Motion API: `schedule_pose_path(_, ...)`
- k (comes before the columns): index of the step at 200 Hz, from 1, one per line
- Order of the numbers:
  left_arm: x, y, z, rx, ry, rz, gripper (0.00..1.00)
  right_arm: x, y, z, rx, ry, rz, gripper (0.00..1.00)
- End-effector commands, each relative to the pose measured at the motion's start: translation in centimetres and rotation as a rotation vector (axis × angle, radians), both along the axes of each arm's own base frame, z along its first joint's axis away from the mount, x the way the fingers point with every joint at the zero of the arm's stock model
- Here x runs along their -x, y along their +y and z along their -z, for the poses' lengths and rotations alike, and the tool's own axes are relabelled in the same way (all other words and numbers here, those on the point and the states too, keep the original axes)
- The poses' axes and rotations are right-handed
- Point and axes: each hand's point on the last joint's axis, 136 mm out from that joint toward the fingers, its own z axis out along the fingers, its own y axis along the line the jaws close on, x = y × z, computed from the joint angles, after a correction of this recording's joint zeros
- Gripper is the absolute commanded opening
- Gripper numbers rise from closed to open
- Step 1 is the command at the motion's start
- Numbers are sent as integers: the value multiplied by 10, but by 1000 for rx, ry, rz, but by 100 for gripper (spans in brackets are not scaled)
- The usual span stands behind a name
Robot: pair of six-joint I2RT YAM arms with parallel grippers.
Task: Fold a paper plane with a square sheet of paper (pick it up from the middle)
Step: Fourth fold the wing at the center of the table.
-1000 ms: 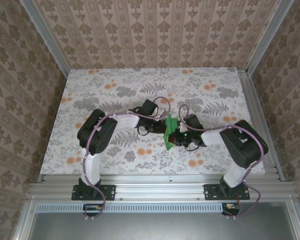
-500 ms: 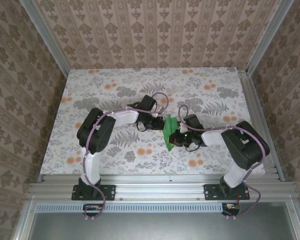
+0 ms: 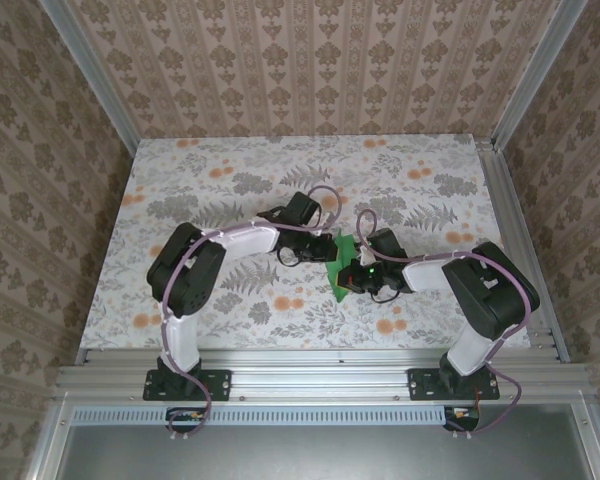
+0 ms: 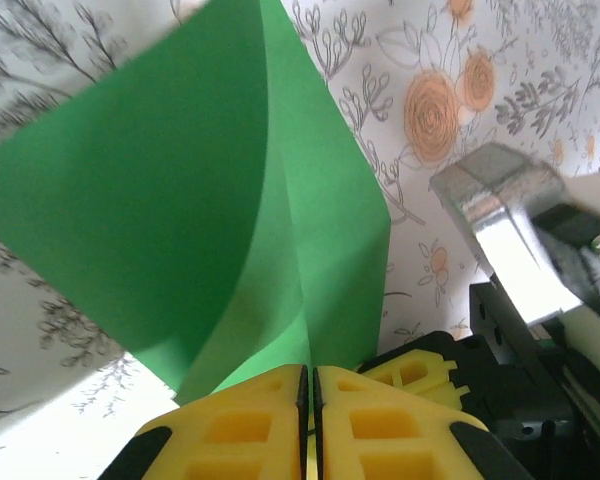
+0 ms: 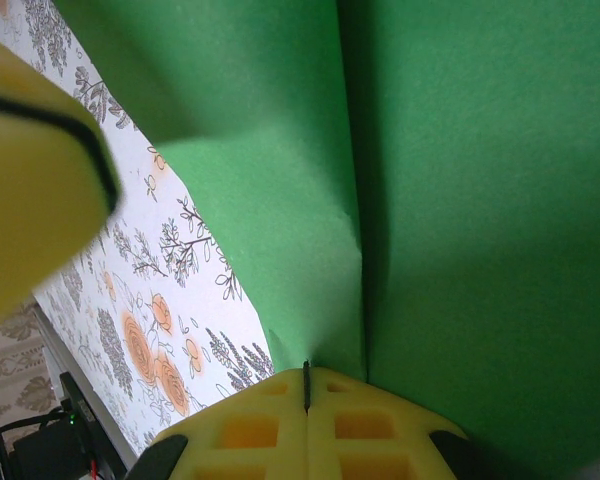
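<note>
The square sheet of paper (image 3: 338, 280) is a creased bright-green shape held upright above the middle of the table, between both grippers. My left gripper (image 3: 325, 252) meets it from the left. In the left wrist view the yellow fingers (image 4: 230, 430) stand almost together, and the paper (image 4: 230, 180) runs by its crease into the thin slit of the left gripper (image 4: 309, 372). My right gripper (image 3: 348, 275) holds it from the right. In the right wrist view the right gripper (image 5: 306, 375) is shut, with the fold of the paper (image 5: 460, 200) at its seam.
The floral tabletop (image 3: 230, 180) lies under the paper. The right gripper's yellow finger (image 4: 420, 375) and metal wrist part (image 4: 500, 215) sit close beside my left fingers. A left finger (image 5: 35, 180) shows blurred at the upper left. Aluminium rails (image 3: 520, 230) border the table.
The left arm's elbow has swung out to the left and its wrist has shifted slightly toward the paper. The green paper and the right arm have stayed where they were.
</note>
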Motion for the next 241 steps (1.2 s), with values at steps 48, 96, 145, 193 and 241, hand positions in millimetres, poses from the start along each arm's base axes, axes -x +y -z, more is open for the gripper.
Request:
schedule_pose_path(48, 8, -7, 31, -4, 64, -24, 12, 32, -19, 27, 133, 127, -1, 3)
schedule_pose_path(96, 11, -4, 51, -29, 83, -19, 11, 31, -19, 24, 135, 119, 1, 3)
schedule_pose_path(145, 13, 20, 77, -169, 65, -6, 8, 30, -16, 21, 127, 111, -7, 3)
schedule_pose_path(193, 18, 42, 100, -283, 65, 14, 2, 39, -14, 20, 134, 114, -45, 5)
schedule_pose_path(241, 21, 56, 119, -336, 94, 4, 0, 56, -17, 25, 189, 123, -86, 5)
